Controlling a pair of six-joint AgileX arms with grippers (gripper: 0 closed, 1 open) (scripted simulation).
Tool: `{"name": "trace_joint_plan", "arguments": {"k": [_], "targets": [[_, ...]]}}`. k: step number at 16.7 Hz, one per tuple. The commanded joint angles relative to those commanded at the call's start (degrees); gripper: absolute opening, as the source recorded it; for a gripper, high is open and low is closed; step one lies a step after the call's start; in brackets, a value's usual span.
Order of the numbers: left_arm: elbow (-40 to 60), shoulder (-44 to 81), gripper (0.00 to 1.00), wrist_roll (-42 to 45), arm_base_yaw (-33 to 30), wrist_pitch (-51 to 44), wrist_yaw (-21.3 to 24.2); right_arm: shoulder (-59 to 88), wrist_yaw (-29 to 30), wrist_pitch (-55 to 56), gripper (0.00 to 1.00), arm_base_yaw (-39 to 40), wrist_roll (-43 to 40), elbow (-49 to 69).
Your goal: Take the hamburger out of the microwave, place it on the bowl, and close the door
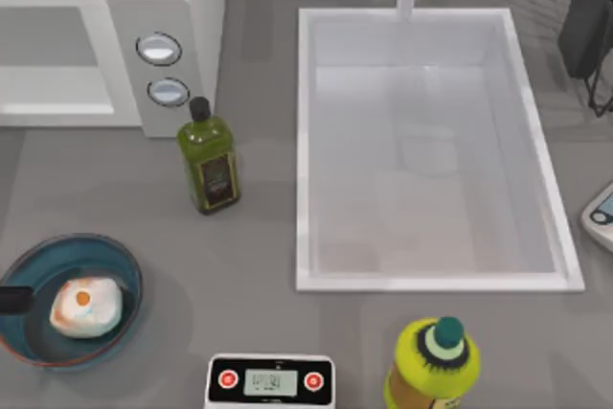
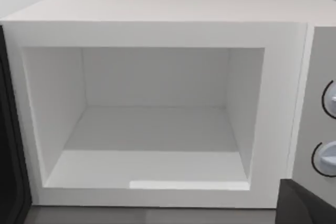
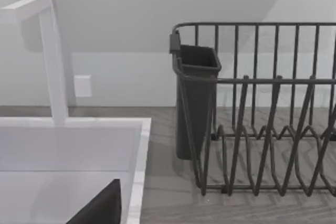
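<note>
From above, the pale, lumpy hamburger (image 1: 86,306) with its orange patch sits inside the round, glassy blue bowl (image 1: 123,265) at the table's front left, while the boxy white microwave (image 1: 196,7) stands at the back left, with a squat green oil bottle (image 1: 208,162) in front of its two round knobs. The left wrist view looks straight into the microwave's (image 2: 157,30) smooth, bare, square cavity, with a dark edge of the door (image 2: 8,145) at its side. The right wrist view shows a dark wire dish rack (image 3: 262,108) beside the flat white sink (image 3: 137,161); I cannot tell how wide either gripper stands.
</note>
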Motion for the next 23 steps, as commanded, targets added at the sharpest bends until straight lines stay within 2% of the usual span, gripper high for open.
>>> {"name": "trace_joint_plan", "arguments": {"k": [8,15,20,23], "targets": [[0.6,17.6,0.0,0.3,-12.3,16.9,-12.2,0.0,0.0,0.0,1.0,0.0,0.0,0.0],[0.6,19.7,0.0,0.3,-14.1,19.1,-14.1,0.0,0.0,0.0,1.0,0.0,0.0,0.0],[1.0,28.0,0.0,0.4,-24.1,26.9,-24.0,0.0,0.0,0.0,1.0,0.0,0.0,0.0],[1.1,29.7,0.0,0.4,-25.9,28.6,-25.8,0.0,0.0,0.0,1.0,0.0,0.0,0.0]]}}
